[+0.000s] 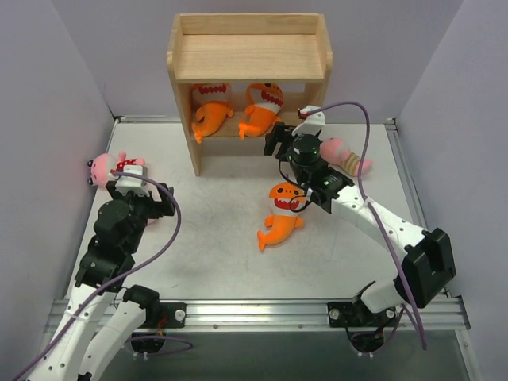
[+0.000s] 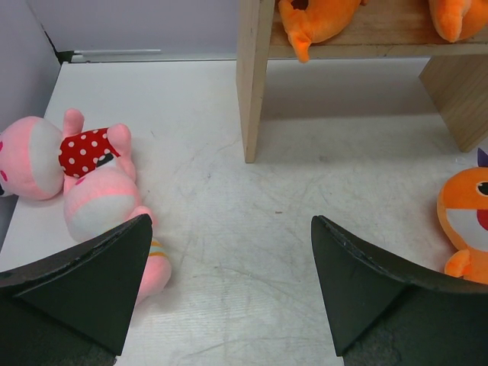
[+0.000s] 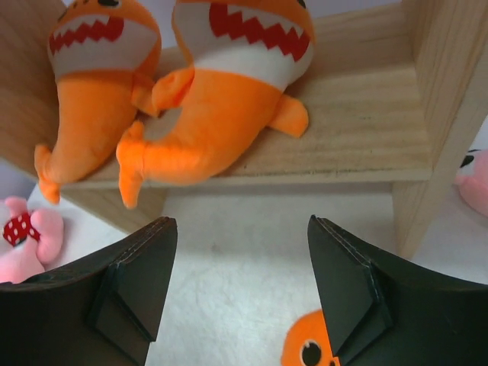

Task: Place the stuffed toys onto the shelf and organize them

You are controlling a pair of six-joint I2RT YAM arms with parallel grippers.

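Note:
The wooden shelf [image 1: 250, 55] stands at the back. Two orange fish toys [image 1: 211, 109] [image 1: 262, 107] lie on its middle tier, seen close in the right wrist view [image 3: 91, 99] [image 3: 221, 99]. A third orange fish [image 1: 282, 214] lies on the table. My right gripper [image 1: 278, 143] is open and empty just in front of that tier, above the table [image 3: 240, 282]. A polka-dot pink doll [image 2: 76, 152] and a pink doll with a striped leg [image 2: 103, 206] lie at the far left. My left gripper [image 2: 229, 282] is open and empty, just right of them. A striped doll [image 1: 345, 155] lies right of the shelf.
Grey walls close in on both sides and behind. The shelf's side panel [image 2: 255, 76] stands ahead of my left gripper. A metal rail [image 1: 254, 313] runs along the near edge with the arm bases. Purple cables loop over both arms.

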